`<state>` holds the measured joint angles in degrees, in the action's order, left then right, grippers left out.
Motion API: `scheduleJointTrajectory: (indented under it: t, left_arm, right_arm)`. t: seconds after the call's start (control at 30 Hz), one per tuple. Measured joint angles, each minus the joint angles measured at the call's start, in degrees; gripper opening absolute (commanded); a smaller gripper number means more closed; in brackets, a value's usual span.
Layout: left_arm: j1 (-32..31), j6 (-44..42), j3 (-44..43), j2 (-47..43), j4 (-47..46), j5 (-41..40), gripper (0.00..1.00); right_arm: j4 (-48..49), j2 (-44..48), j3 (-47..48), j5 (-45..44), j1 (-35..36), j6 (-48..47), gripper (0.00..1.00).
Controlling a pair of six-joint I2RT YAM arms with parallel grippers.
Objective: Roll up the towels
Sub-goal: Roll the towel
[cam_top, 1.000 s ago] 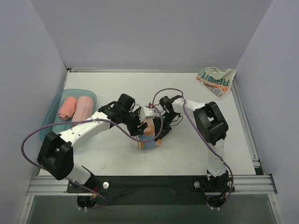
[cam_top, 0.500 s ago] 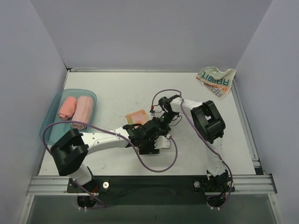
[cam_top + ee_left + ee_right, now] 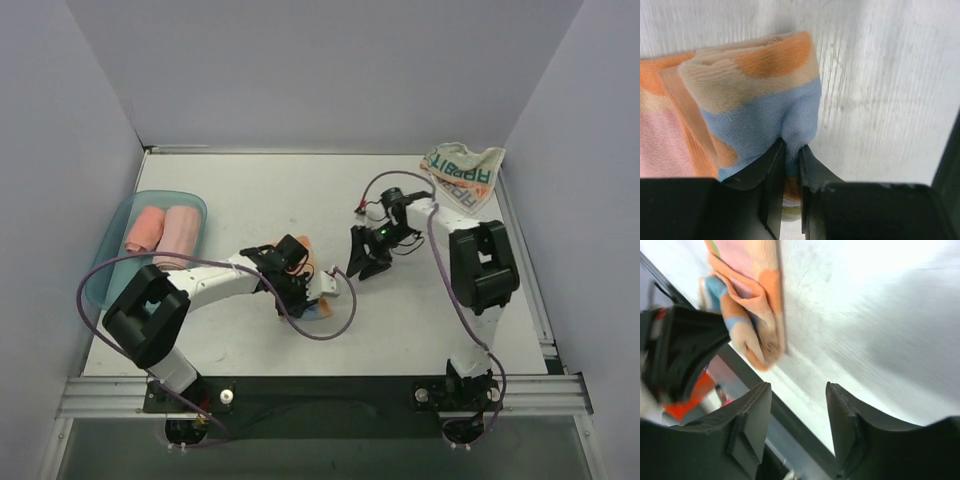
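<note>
Pinching a fold of the striped towel (image 3: 755, 90), the left gripper (image 3: 792, 150) had its jaws nearly together; the towel lay mid-counter (image 3: 250, 190). The right gripper (image 3: 797, 395) hung nearby, jaws spread, holding nothing.

The striped towel (image 3: 765, 95) has pink, beige and pale blue bands with orange dots. The lettered towel (image 3: 462, 172) is whitish with orange and teal print. The tray (image 3: 110, 245) is translucent teal, holding a salmon pink roll (image 3: 145, 230) and a paler pink roll (image 3: 181, 237).
</note>
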<state>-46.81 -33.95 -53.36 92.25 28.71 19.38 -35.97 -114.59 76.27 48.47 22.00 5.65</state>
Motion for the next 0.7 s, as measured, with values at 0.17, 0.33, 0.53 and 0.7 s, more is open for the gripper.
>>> scheduleJointTrajectory:
  t: [0.17,0.33,0.53,0.7]
  left_arm:
    - [10.38,-9.22,-7.19,7.02,12.44,13.84,0.03]
    - [16.68,-18.27,-19.52,19.63,27.02,23.93,0.04]
    - [20.81,-28.87,-34.97,35.43,45.68,32.15,0.13]
    - [22.1,-32.85,-43.43,43.54,54.88,36.3,0.14]
  right_arm:
    - [3.52,11.82,-2.12,0.5,-11.63,-4.98,0.52]
    - [5.55,24.57,-6.82,0.42,-12.04,-13.66,0.53]
    - [3.69,36.3,-10.16,0.13,-8.09,-24.33,0.51]
    - [-2.01,36.89,-8.52,-5.16,3.21,-34.95,0.49]
